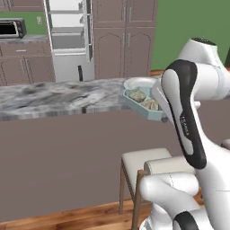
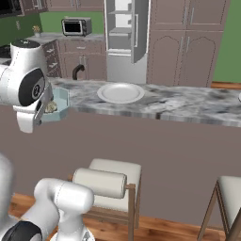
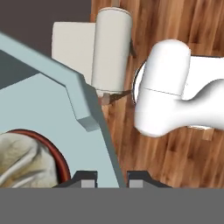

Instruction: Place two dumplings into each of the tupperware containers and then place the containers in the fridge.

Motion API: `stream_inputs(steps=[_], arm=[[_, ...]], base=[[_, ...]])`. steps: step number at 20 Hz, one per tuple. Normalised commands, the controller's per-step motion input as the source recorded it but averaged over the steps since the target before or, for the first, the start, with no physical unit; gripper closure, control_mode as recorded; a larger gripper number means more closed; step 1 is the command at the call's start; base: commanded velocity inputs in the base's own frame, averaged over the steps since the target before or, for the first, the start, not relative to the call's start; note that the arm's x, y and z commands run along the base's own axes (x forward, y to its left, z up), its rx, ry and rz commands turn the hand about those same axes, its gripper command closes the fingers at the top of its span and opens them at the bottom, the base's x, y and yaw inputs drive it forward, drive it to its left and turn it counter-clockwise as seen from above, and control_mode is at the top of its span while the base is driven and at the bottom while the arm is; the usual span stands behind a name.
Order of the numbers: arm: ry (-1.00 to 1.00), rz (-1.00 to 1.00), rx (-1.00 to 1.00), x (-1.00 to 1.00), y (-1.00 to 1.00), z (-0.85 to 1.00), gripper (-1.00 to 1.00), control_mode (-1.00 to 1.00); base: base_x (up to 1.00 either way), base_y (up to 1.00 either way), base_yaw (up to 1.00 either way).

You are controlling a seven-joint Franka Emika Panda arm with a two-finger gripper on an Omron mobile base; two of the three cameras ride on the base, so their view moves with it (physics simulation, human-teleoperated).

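My gripper is shut on the flared rim of a pale teal tupperware container, the rim pinched between the two finger tips. A tan dumpling lies inside it, close to the fingers. In the left base view, the teal container sits at the counter's front edge with dumplings in it, and my arm hides the gripper. The held container juts past the counter edge in the right base view. The fridge stands open beyond the counter.
A round white plate rests on the marble counter. A cushioned stool stands right below the held container, with another stool to the right. A black microwave and brown cabinets line the back wall.
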Motion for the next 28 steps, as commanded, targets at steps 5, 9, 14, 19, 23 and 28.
stream_inputs(steps=[5,9,14,19,23,28], arm=[[0.14,-0.07,-0.01,-0.70,-0.02,0.05,1.00,-1.00],[0.10,-0.07,-0.02,-0.45,0.00,0.00,1.00,-1.00],[0.04,-0.01,-0.01,0.00,0.00,0.00,1.00,-1.00],[0.01,0.00,0.00,0.00,0.00,0.00,1.00,-1.00],[0.00,0.00,0.00,0.00,0.00,0.00,1.00,1.00],[0.00,0.00,0.00,0.00,0.00,0.00,1.00,1.00]], base=[[0.00,0.00,0.00],[0.00,0.00,0.00],[0.00,0.00,0.00],[0.00,0.00,0.00],[-0.38,-0.36,-0.04],[-0.52,-1.00,-0.21]])
